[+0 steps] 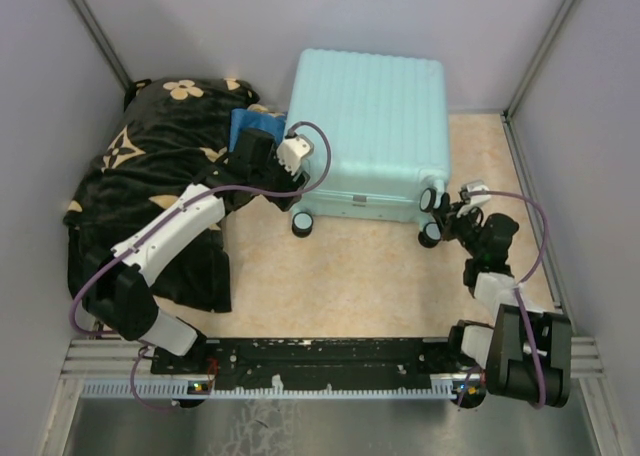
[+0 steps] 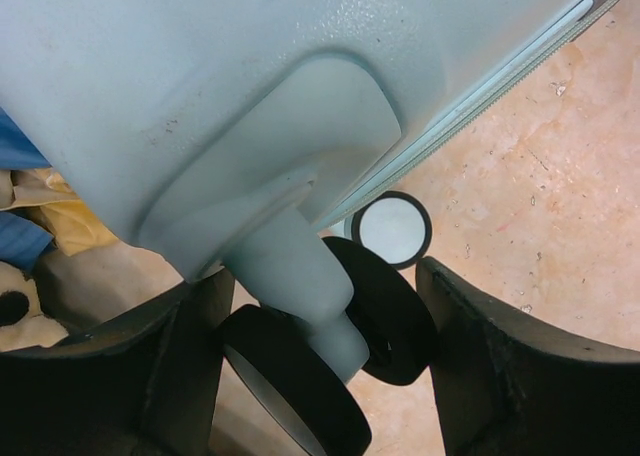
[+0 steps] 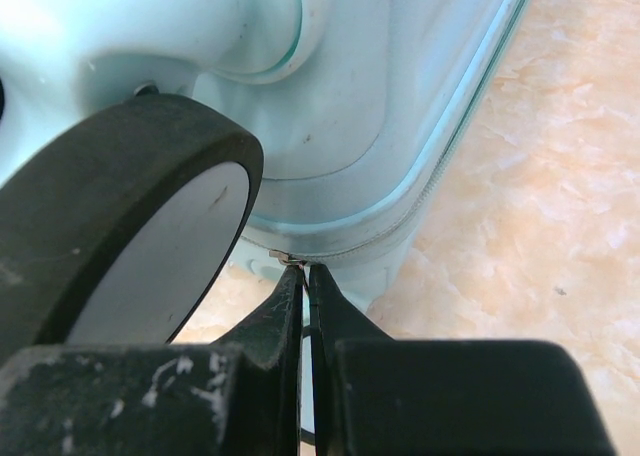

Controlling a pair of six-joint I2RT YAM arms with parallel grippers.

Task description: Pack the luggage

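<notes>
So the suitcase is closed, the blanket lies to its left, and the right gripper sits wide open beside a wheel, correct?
Not quite: the right wrist view shows the right gripper shut, jaws together at the zipper line of the suitcase. It is beside a wheel, and the suitcase is closed with the blanket to its left.

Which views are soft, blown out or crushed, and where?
Top external: even light, sharp; the black blanket with tan flowers loses detail in its darks. Left wrist: pale mint-blue hard-shell suitcase sharp, left gripper's black fingers soft. Right wrist: near black-and-white wheel soft, suitcase washed out upper left.
</notes>
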